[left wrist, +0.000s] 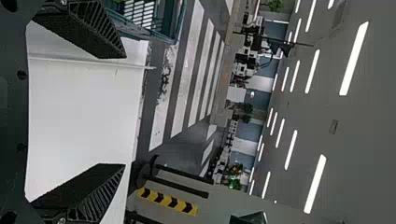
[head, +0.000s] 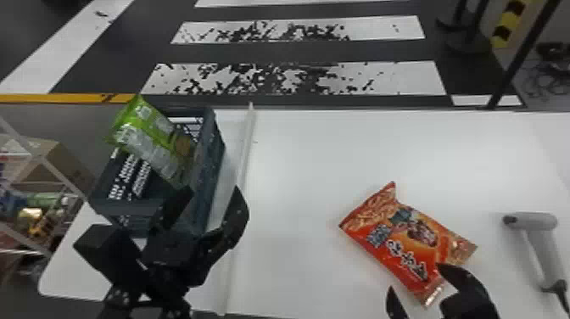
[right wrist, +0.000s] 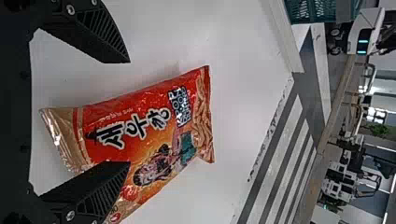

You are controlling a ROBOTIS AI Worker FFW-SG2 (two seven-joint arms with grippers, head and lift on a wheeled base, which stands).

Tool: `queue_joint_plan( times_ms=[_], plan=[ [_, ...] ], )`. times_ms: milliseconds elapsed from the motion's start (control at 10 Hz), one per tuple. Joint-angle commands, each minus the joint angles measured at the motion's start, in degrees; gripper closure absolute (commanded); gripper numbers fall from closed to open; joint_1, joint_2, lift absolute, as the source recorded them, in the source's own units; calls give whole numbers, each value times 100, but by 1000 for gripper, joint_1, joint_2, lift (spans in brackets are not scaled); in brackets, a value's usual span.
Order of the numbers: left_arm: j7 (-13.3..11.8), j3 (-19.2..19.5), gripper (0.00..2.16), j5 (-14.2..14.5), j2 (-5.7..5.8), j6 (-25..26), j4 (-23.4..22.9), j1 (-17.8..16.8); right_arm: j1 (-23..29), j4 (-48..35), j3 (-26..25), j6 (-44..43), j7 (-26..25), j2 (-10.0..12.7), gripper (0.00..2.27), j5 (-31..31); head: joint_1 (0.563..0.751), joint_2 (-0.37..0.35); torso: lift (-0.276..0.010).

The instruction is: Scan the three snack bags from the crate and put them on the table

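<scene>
An orange-red snack bag (head: 409,244) lies flat on the white table, its near end beside my open right gripper (head: 417,284). In the right wrist view, that gripper (right wrist: 129,112) has its fingers apart above the bag (right wrist: 144,126), not closed on it. A green snack bag (head: 148,135) leans in the dark crate (head: 148,206), its upper end sticking out over the rim. My left gripper (head: 216,197) is open at the crate's near right corner, and in the left wrist view (left wrist: 125,112) nothing is between its fingers. A grey handheld scanner (head: 540,242) rests on the table's right side.
A raised white strip (head: 239,203) runs across the table (head: 318,157) between the crate and the orange-red bag. Left of the table stands a shelf (head: 42,165) with boxes. Posts and a yellow-black striped pillar (head: 509,23) stand beyond the far right edge.
</scene>
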Motion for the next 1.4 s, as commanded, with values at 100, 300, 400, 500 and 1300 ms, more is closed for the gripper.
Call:
queue_joint_plan(
  times_ms=[100,300,400,500,1300],
  plan=[
    [-54,-24,36,15,5,-18,1,91,-444,370,412,285,-160,-245,110,603,695,95,-94],
    [-89,-24,36,41,32,-176,-35,214,-778,660,711,443,-354,-456,113,858,695,79,-94],
    [-124,-24,36,59,41,-194,-43,249,-937,880,825,496,-442,-482,194,946,695,76,-94],
    [-159,-24,36,138,76,-176,-43,241,-1024,1047,966,654,-600,-500,346,1113,695,70,-94],
    [-282,-33,36,279,137,-159,-52,223,-778,-1124,-1012,2254,780,-43,2240,-1717,695,59,-94]
  ],
)
